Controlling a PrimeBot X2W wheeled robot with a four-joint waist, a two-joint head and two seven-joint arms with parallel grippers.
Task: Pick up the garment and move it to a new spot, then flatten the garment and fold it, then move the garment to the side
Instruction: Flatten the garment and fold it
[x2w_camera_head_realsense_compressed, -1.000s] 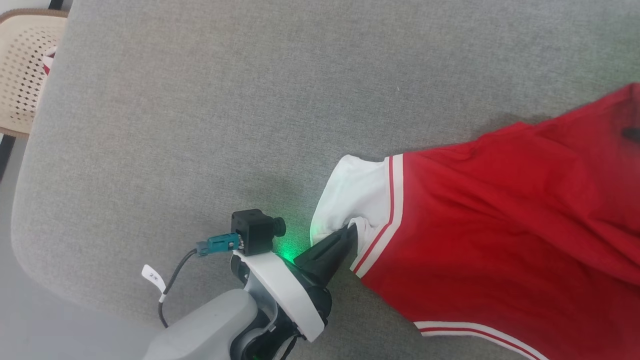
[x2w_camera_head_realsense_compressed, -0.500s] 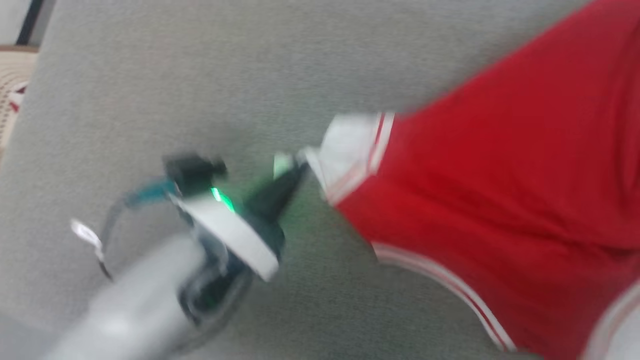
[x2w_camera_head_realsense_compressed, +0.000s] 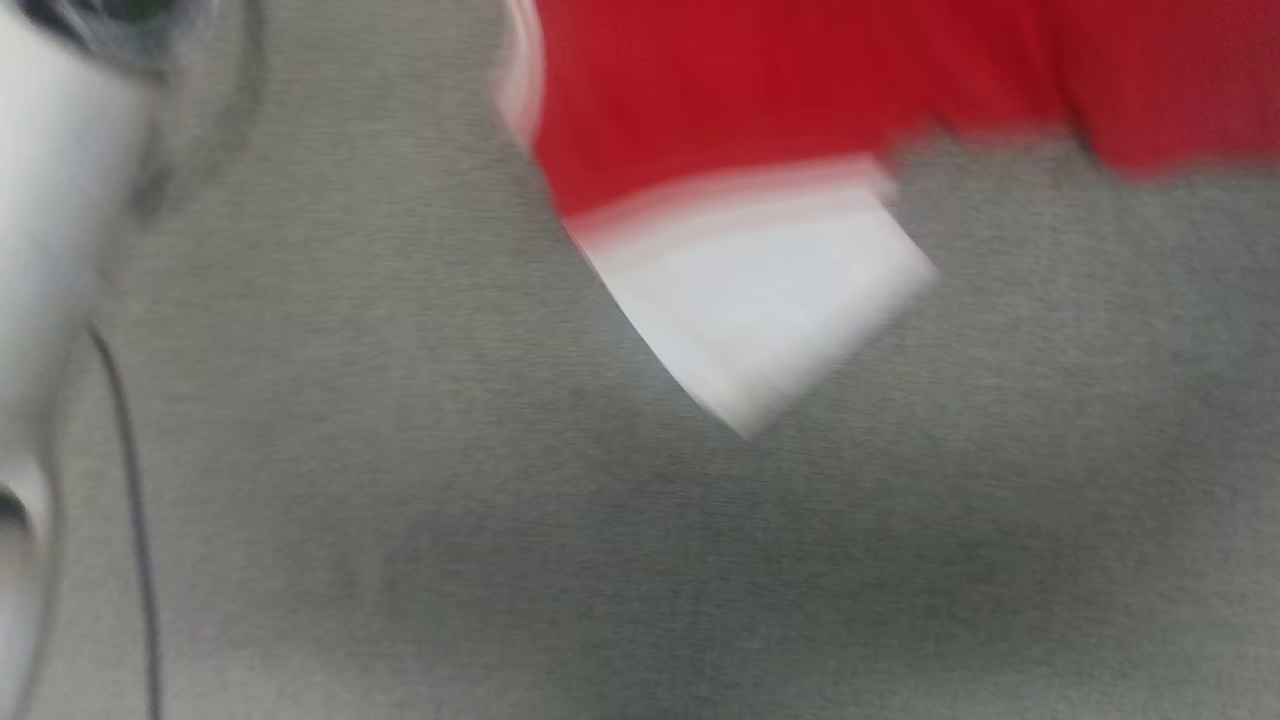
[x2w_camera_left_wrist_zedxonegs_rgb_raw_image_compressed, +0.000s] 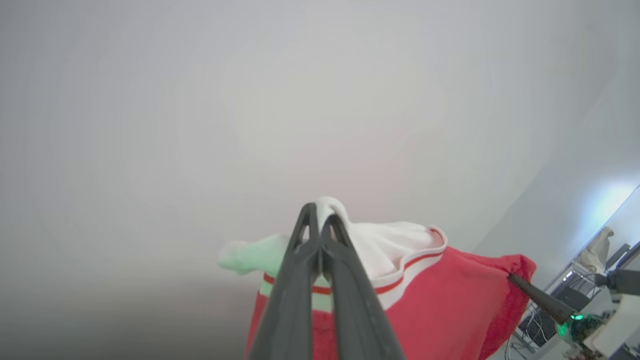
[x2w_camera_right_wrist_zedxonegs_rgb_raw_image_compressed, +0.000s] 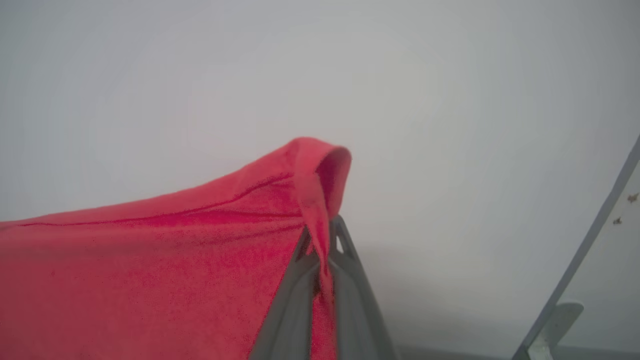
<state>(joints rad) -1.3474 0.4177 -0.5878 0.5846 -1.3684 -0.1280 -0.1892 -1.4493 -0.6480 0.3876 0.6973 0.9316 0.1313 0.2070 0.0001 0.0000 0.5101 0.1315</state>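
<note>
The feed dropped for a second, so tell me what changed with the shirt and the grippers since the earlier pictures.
The right gripper now clamps a red fold of the garment, a grip the earlier head view did not show, and it is stretched between both grippers. The head camera swung, so its picture is blurred. The left gripper stays shut on the white sleeve.

The head view looks down, close over the grey surface (x2w_camera_head_realsense_compressed: 400, 520); wrist views look along the left pincer (x2w_camera_left_wrist_zedxonegs_rgb_raw_image_compressed: 318, 222) and right pincer (x2w_camera_right_wrist_zedxonegs_rgb_raw_image_compressed: 322, 237). All share the garment (x2w_camera_head_realsense_compressed: 760, 100).
</note>
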